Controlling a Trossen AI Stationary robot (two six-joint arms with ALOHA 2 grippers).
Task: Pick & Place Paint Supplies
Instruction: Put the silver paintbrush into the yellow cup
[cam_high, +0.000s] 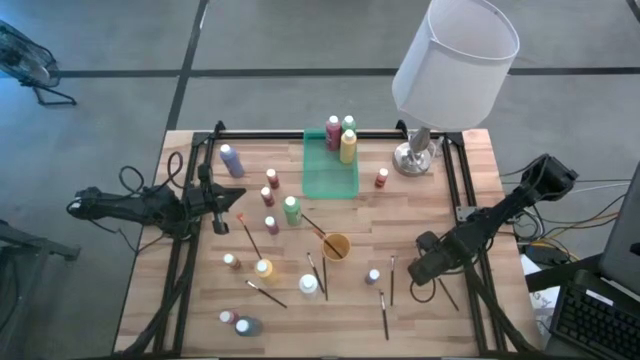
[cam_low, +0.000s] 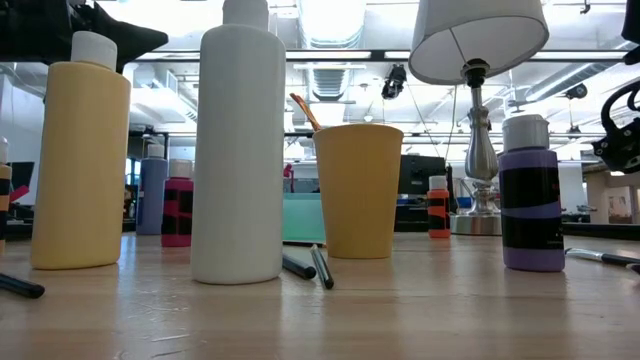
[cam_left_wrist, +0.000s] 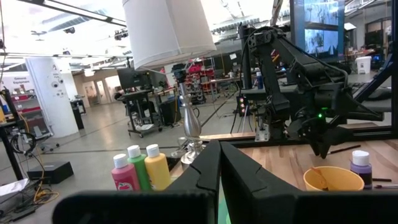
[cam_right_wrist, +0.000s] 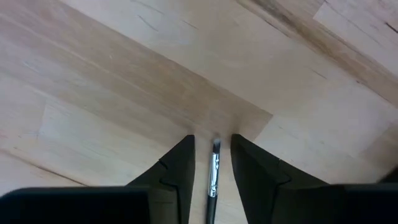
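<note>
Grey floor (cam_high: 300, 40); white-shaded lamp (cam_high: 455, 60); bright ceiling lights (cam_low: 335, 20); distant desks.

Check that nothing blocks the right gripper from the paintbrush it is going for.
Nothing visible does. In the right wrist view the paintbrush already lies on bare wood between the right gripper's two fingers, with open gaps either side. The fingers have not yet touched it.

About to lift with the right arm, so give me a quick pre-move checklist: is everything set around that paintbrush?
1. Paintbrush lies between the right gripper jaws: ok.
2. Jaws shut on the brush: not ok, a gap shows on both sides.
3. Brush lies flat on the table: ok.
4. Nothing else between the jaws: ok.
5. Left gripper shut, empty, away from the work: ok.
6. Green tray has free floor: ok.
</note>
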